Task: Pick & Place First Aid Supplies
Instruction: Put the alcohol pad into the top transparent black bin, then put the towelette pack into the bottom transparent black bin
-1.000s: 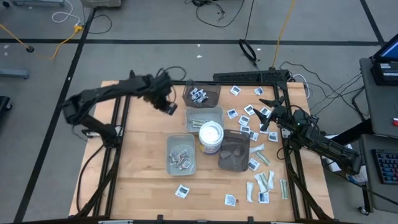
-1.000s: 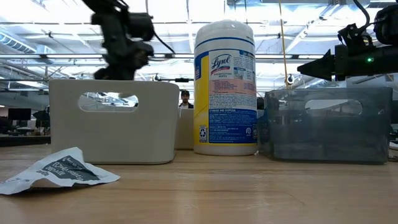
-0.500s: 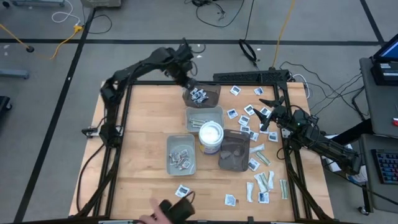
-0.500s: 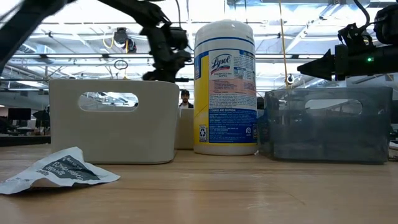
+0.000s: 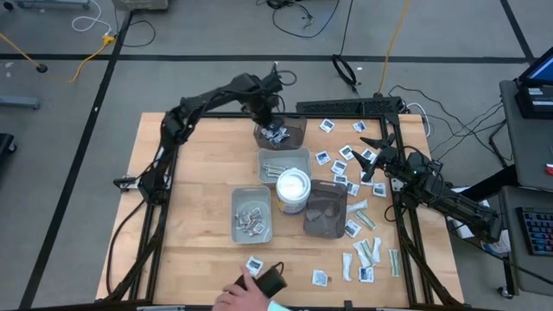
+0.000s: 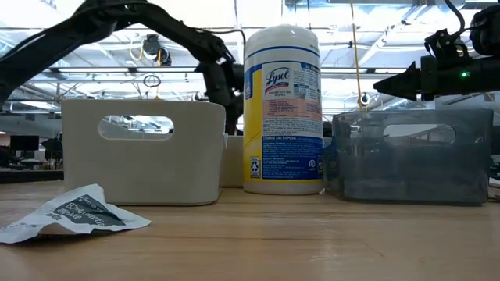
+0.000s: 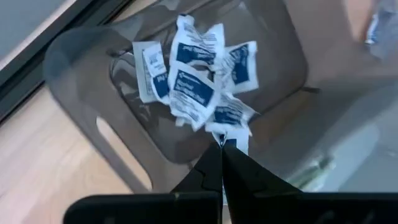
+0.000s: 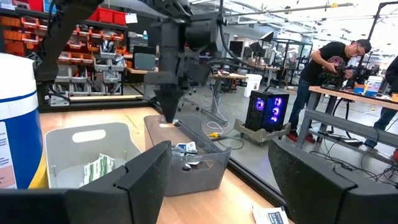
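Observation:
The first aid supplies are small flat packets. Several square white ones lie in the dark translucent tray (image 5: 278,131) (image 7: 186,74) at the far middle of the table. More are scattered at the right (image 5: 346,160) and near the front (image 5: 252,265). My left gripper (image 5: 269,117) (image 7: 222,144) hangs shut over that tray, pointing steeply down, with a white packet (image 7: 236,145) at its tips. My right gripper (image 5: 370,161) (image 8: 217,180) waits open and level at the table's right edge, with nothing between its fingers. My left gripper pinches a square white packet by an edge (image 7: 231,142) at the free ends of its two fingers. The fingers come from above, slanting down, and hide most of it. The packet hangs clear above the pile in the dark tray.
A white wipes tub (image 5: 293,186) stands mid-table, with a grey tray of strips (image 5: 283,161) behind it. A grey tray (image 5: 251,214) and a dark tray (image 5: 326,210) flank the tub. A person's hand with a dark object (image 5: 255,288) reaches in at the near edge.
My left gripper, still shut, has swung from the table's left side toward the far edge and right, coming down a little to hang over the far dark tray. A person's hand has come in at the near edge.

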Controlling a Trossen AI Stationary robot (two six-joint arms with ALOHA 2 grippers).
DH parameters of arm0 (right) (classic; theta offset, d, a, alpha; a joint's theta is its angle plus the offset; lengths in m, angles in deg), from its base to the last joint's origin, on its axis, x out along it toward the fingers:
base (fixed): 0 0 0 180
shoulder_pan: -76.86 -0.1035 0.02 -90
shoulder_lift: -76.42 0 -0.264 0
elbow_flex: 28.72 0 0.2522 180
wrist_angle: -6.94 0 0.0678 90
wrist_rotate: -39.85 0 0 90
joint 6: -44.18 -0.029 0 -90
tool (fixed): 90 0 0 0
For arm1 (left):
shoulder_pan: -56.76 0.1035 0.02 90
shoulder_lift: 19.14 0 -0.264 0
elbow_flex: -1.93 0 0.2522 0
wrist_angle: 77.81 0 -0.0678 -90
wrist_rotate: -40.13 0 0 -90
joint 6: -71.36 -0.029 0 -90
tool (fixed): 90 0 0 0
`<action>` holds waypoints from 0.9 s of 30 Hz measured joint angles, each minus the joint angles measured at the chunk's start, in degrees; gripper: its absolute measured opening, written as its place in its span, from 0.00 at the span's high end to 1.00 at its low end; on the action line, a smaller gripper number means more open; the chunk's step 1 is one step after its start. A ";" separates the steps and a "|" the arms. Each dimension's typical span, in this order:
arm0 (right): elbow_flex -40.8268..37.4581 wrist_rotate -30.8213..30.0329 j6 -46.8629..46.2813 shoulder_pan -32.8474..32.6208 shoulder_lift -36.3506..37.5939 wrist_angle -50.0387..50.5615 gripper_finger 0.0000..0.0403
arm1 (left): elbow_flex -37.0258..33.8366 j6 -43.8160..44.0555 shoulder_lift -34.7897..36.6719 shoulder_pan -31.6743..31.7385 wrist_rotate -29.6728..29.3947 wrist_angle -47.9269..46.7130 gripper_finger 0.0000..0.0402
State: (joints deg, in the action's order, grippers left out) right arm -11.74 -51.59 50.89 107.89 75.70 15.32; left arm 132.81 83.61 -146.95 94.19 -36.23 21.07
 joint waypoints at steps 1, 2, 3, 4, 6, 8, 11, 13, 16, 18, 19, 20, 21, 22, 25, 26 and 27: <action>0.01 -0.01 -0.01 0.00 0.01 0.01 0.35 | 0.00 -0.09 -0.62 -0.02 -0.12 0.23 1.00; 0.01 0.01 0.00 0.00 0.00 -0.01 0.35 | 0.00 -0.13 -0.89 0.00 -0.10 0.31 1.00; -0.01 -0.01 -0.01 0.00 0.00 0.01 0.35 | 0.00 -0.13 -1.20 -0.02 -0.12 0.40 0.99; 0.01 -0.01 -0.01 0.00 0.01 0.01 0.35 | 0.00 -0.13 -1.37 -0.02 -0.17 0.40 0.99; 0.00 -0.01 -0.01 0.00 -0.01 0.01 0.35 | 0.00 -0.17 -1.40 -0.02 -1.02 0.72 0.96; 0.01 -0.01 -0.01 0.00 0.00 0.01 0.35 | 0.00 -0.79 -1.38 -0.02 -1.87 1.56 0.91; -0.01 0.01 -0.01 0.00 0.01 0.01 0.35 | 0.00 -1.81 -1.36 0.00 -1.89 2.61 0.81; 0.01 -0.01 -0.01 0.00 -0.01 0.01 0.35 | 0.00 -2.07 -1.22 -0.02 -1.83 3.38 0.73; 0.00 -0.01 -0.01 0.00 0.00 0.01 0.35 | 0.00 -1.79 -1.18 -0.04 -1.65 4.03 0.60; -0.01 0.01 0.00 0.00 0.01 0.01 0.35 | 0.61 -2.16 -1.16 -0.04 -1.22 3.53 0.53; -0.01 0.00 -0.01 0.00 0.01 0.01 0.35 | 0.88 -2.61 -0.82 -0.04 -0.73 2.88 0.50; -0.01 -0.01 -0.01 0.00 -0.01 0.01 0.35 | 1.20 -3.30 -0.40 -0.04 -0.51 2.08 0.48; -0.01 -0.01 -0.01 0.00 -0.01 0.01 0.35 | 1.29 -4.11 0.37 -0.03 -0.49 0.88 0.46; -0.01 0.01 -0.01 0.00 -0.01 0.01 0.35 | 1.34 -5.07 1.19 -0.06 -0.49 -0.45 0.45; 0.00 0.01 0.00 0.00 0.00 0.01 0.35 | 1.46 -7.58 3.51 -0.55 -0.51 -5.06 0.43; 0.01 -0.01 -0.01 0.00 0.01 0.01 0.35 | 1.46 -8.26 4.03 -0.91 -0.57 -6.46 0.43; 0.01 0.01 0.00 0.00 0.01 0.00 0.35 | 1.46 -8.78 4.70 -1.31 -0.59 -7.85 0.43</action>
State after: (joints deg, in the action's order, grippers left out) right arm -11.74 -51.58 50.89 107.89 75.71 15.32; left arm 134.27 74.83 -142.25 92.88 -36.82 13.22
